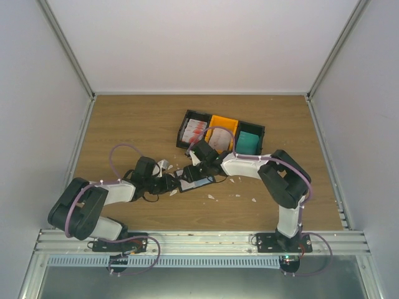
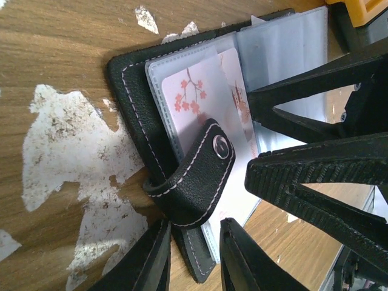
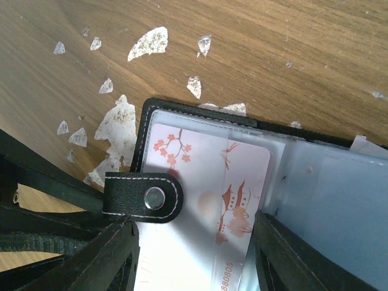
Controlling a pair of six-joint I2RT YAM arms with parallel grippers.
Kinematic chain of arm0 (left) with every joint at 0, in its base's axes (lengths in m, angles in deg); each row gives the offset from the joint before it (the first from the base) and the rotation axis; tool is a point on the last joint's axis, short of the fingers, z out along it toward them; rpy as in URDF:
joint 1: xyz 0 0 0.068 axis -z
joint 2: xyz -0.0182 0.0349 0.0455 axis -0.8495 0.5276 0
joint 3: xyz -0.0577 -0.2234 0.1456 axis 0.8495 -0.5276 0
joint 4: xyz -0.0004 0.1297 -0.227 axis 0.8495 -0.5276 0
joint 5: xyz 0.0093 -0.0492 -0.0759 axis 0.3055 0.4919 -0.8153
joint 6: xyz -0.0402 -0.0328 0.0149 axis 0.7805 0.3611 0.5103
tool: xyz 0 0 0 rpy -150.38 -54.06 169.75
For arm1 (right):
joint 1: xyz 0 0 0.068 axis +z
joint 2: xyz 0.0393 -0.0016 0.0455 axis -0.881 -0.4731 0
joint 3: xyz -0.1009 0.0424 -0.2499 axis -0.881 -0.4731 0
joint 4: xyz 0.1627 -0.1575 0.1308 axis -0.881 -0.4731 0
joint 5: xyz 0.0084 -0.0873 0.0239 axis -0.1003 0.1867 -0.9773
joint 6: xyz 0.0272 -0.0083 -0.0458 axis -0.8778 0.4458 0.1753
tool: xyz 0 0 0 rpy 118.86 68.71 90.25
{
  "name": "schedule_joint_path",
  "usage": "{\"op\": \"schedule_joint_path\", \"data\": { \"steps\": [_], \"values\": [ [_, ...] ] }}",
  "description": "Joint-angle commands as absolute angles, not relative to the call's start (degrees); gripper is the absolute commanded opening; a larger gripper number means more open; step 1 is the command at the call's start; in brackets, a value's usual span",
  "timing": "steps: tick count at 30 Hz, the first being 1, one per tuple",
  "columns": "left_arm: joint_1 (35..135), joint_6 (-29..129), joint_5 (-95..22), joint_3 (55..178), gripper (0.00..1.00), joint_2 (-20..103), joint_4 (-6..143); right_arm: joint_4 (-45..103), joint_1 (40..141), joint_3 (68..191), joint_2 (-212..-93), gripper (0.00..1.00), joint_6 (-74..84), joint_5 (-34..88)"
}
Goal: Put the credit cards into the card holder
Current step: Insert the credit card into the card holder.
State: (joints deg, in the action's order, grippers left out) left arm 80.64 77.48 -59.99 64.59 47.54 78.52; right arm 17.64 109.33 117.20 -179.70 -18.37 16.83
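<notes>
Early days: card holder (image 2: 130,103) lies open mid-table, left gripper (image 2: 194,227) part open at its cover edge by the snap strap (image 2: 194,182), right gripper (image 3: 195,218) part open across a red-and-white card (image 3: 200,182) in the clear sleeve (image 2: 285,48), with more cards (image 1: 196,129) waiting in the back trays (image 1: 185,128).

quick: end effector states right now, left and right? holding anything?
Left end effector: part open at the card holder edge, beside its snap strap.
Right end effector: part open across the red-and-white credit card.
</notes>
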Motion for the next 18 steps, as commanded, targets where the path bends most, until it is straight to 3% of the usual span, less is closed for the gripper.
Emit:
{"op": "schedule_joint_path", "data": {
  "steps": [1, 9, 18],
  "values": [
    [81.2, 75.8, -57.6, 65.3, 0.26, 47.9, 77.8, 14.0, 110.6, 118.5, -177.7, 0.54, -18.3, 20.9],
    [81.5, 74.6, -50.3, 65.9, 0.45, 37.8, 70.2, 9.8, 105.9, 117.3, -168.4, 0.63, -19.7, 39.4],
    [81.4, 73.5, -46.5, 69.5, 0.70, 27.2, 63.7, 0.7, 92.3, 124.8, -164.8, 0.65, -0.4, 39.1]
  ]
}}
